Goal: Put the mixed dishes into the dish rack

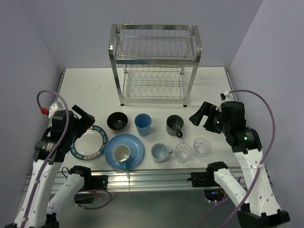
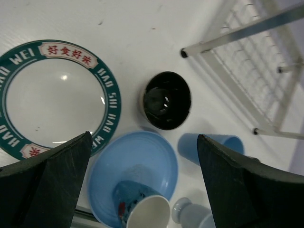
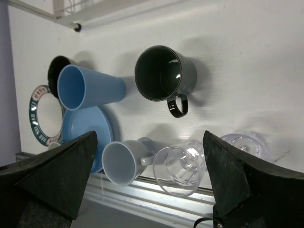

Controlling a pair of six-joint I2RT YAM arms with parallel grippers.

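While the dish rack [image 1: 154,64] stands bare at twelve o'clock on the desk [image 1: 85,85], nothing is loaded yet. Starting at nine o'clock, the left fingers [image 2: 52,171] hang spread and empty over the patterned plate [image 1: 89,142]. Then come the black bowl [image 1: 117,121], the blue plate [image 1: 135,159] carrying the cream cup [image 1: 122,153], the blue tumbler [image 1: 143,124], the pale blue mug [image 1: 160,152], the dark mug [image 1: 174,125] and two clear glasses [image 1: 183,152]. At three o'clock the right fingers [image 3: 237,180] are spread and empty. All nine dishes remain to load.

Fixed camera views the whole table [image 1: 85,85] from high above its near edge.
Wrist cameras look down at close range; both catch the blue tumbler [image 2: 211,145] and blue plate [image 2: 137,156].
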